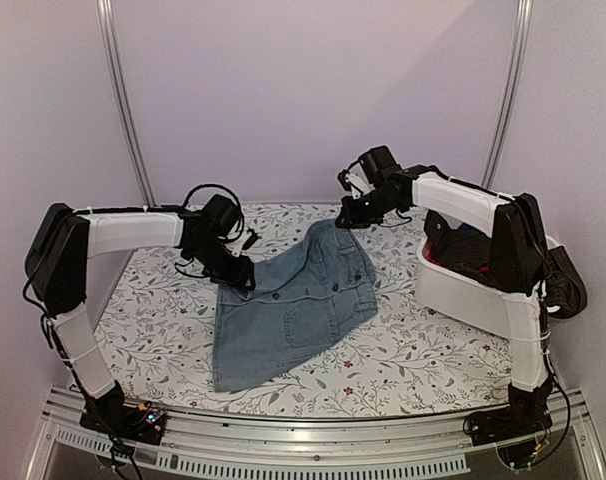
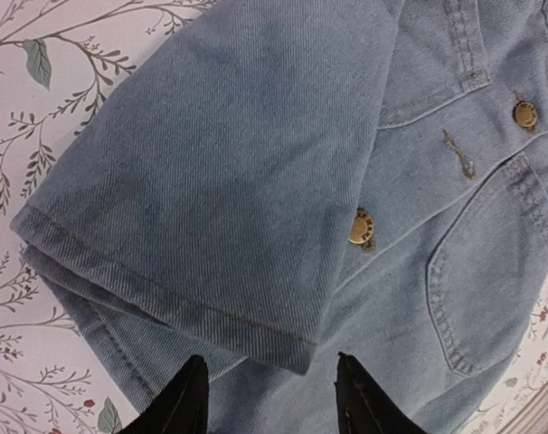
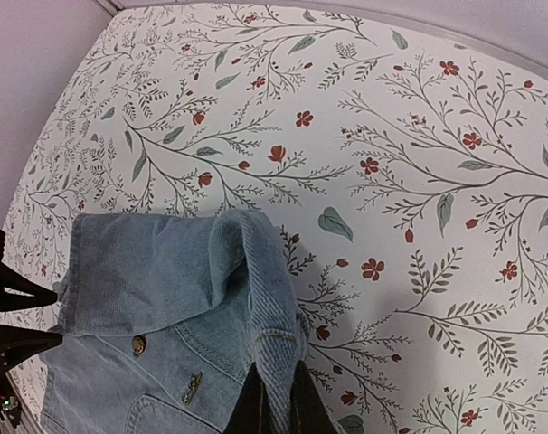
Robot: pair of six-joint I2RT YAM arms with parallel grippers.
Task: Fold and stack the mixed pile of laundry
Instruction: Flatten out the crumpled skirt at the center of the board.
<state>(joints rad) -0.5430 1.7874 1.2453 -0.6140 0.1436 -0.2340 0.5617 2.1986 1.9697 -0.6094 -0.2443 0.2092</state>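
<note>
Denim [image 1: 293,305]: flat on floral cover [image 1: 163,330], mid-table, between the arms.
Left gripper [image 2: 272,362]: about half open, fingers [image 2: 188,398] straddling the folded sleeve hem, not closed on it.
Right gripper [image 3: 276,402]: shut on a raised ridge of denim at the far edge, holds it off the cover.
Dark and red clothes [image 1: 458,250]: in bin [image 1: 463,290], far right.

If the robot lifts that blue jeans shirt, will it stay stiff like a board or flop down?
Probably flop: where the right gripper pinches the denim piece, it rises in a soft ridge while the rest lies flat. It looks thick, with metal buttons, so likely heavyish for cloth. Its rough weave probably won't slip easily.
</note>
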